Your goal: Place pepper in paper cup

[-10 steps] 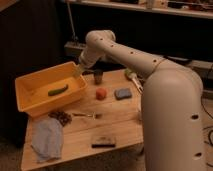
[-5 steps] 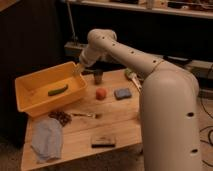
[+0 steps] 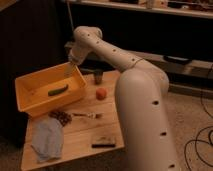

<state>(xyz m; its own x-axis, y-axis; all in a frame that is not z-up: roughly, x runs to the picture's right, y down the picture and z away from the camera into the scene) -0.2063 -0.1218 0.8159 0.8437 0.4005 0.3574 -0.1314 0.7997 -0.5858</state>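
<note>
The green pepper [image 3: 58, 90] lies inside a yellow bin [image 3: 30, 102] at the left of the wooden table. My gripper [image 3: 70, 68] hangs from the arm over the bin's far right corner, above and a little right of the pepper, not touching it. No paper cup shows; the arm's white body [image 3: 142, 110] covers the table's right side.
A dark grey tumbler [image 3: 98, 76] stands right of the bin, with a round orange fruit [image 3: 101, 93] in front of it. A fork [image 3: 90, 115], a dark cluster [image 3: 62, 117], a blue cloth [image 3: 47, 139] and a dark flat object [image 3: 104, 142] lie on the table's [image 3: 82, 132] front half.
My gripper has moved slightly left, still over the bin's far right corner. The arm's body has swung left and now covers the grey-blue object on the table's right.
</note>
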